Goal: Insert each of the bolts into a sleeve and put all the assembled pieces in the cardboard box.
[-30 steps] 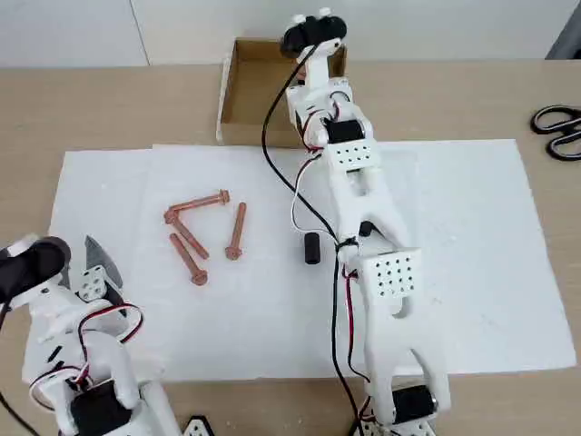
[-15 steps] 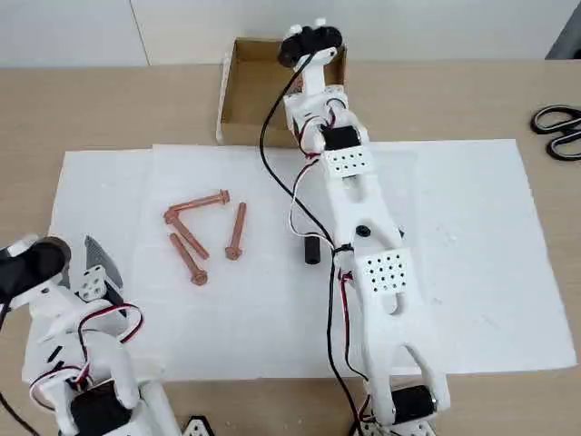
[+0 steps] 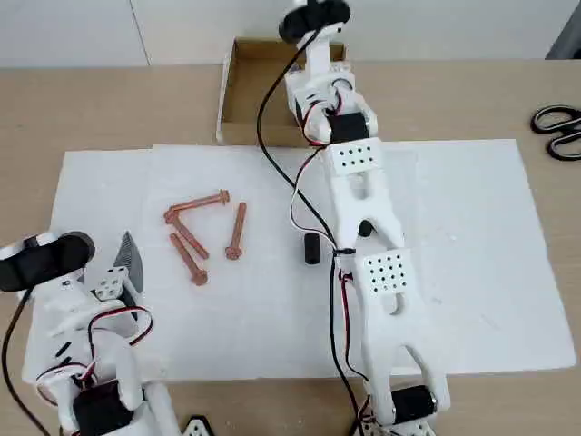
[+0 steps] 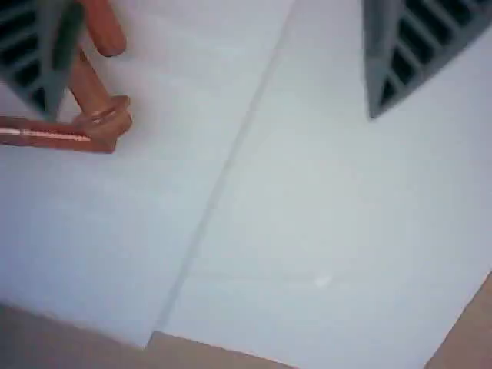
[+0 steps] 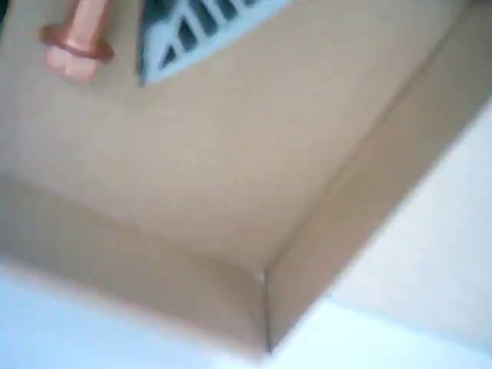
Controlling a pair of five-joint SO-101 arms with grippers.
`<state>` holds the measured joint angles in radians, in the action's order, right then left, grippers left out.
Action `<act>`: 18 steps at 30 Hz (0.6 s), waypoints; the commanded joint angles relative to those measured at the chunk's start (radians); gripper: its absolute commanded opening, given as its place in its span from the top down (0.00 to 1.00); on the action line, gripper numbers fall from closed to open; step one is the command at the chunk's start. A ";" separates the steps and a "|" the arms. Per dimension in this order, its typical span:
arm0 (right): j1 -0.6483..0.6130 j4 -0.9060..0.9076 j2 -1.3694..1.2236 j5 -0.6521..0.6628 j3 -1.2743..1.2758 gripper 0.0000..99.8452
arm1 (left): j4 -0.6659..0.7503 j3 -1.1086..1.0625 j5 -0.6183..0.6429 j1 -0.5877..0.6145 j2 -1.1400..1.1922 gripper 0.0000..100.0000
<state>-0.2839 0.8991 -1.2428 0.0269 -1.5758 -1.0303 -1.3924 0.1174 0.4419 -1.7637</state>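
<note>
Several copper bolts (image 3: 188,238) lie on the white sheet left of centre, and one black sleeve (image 3: 311,247) lies beside the right arm (image 3: 363,195). That arm stretches up the table to the cardboard box (image 3: 238,91). In the right wrist view my right gripper (image 5: 100,23) hangs inside the box (image 5: 192,177), narrowed around a bolt (image 5: 75,42) whose head points at the box floor. My left gripper (image 3: 123,271) stands open over the sheet's near left part, just short of the bolts (image 4: 88,115). Its fingers (image 4: 415,54) are wide apart with nothing between them.
The white sheet (image 3: 454,227) covers most of the wooden table. Black scissors (image 3: 558,127) lie at the far right edge. The box has an upright flap on its left side (image 3: 222,95).
The right arm has pushed farther over the box, its wrist now above the back wall. The left gripper has swung a little to the right, toward the bolts.
</note>
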 commanded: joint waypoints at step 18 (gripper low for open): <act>0.119 0.536 0.306 0.008 -0.106 0.89 | -0.321 1.041 -0.028 -0.229 1.267 0.76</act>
<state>-0.1903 1.3303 -1.0556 0.0269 -1.6310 -1.2958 -0.5025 0.0928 0.2731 -0.6437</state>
